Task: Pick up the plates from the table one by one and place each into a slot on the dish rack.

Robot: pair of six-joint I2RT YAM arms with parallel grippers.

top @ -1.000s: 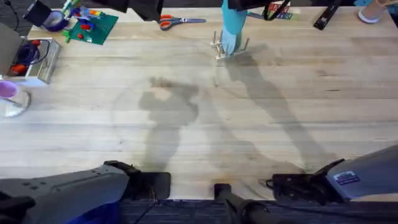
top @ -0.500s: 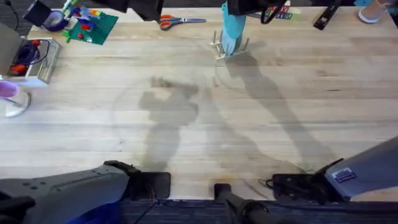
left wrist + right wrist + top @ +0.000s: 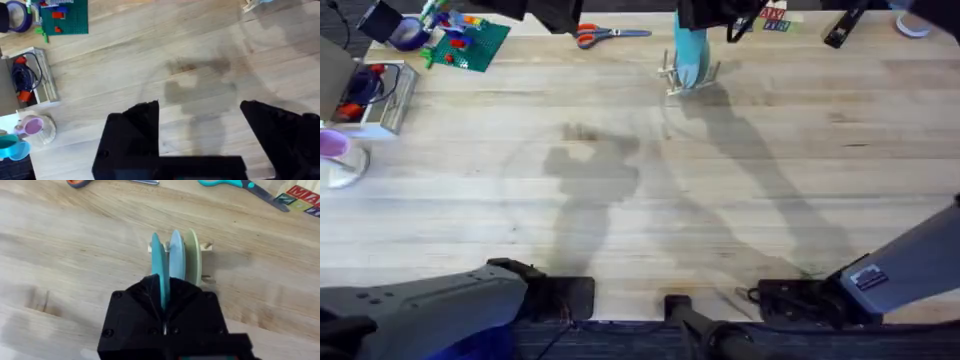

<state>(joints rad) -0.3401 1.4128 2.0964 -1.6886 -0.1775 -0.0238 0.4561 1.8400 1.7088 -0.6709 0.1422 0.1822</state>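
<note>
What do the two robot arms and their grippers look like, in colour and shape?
Both arms have grey links with black joints. The right arm carries a small white-and-blue label, and black cables lie beside its base. The left gripper has two broad, flat black fingers on a black body. The right gripper is a black, angular block with visible screws.

Broad bare table (image 3: 650, 200) mid-span, dish rack (image 3: 688, 78) crowded (two plates upright, a third still in the right gripper), scissors (image 3: 610, 35) beside it
</note>
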